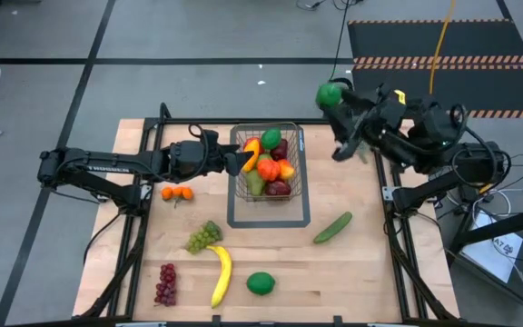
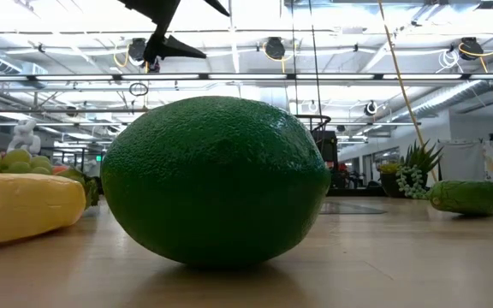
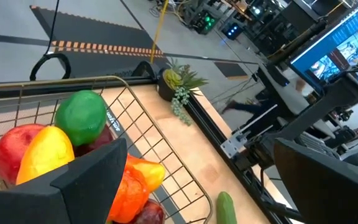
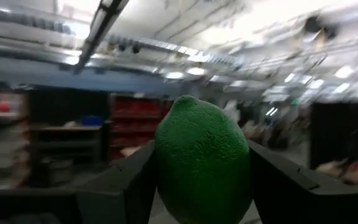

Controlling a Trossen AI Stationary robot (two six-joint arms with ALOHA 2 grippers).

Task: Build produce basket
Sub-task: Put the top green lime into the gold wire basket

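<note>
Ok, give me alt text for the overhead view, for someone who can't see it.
A wire basket of produce sits mid-table, the left hand at its side. The right hand holds a lime aloft; a banana, grapes and cucumber remain on the table.

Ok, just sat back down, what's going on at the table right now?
The right gripper is holding a lime up beyond the table's far edge, to the right of the basket. The left gripper is at the basket's left rim, open. The basket already holds several fruits; the cucumber, banana and another lime still lie on the table.

Right tool (image 1: 332, 98) grips lime (image 1: 329, 94) — beside basket (image 1: 299, 163)
</note>
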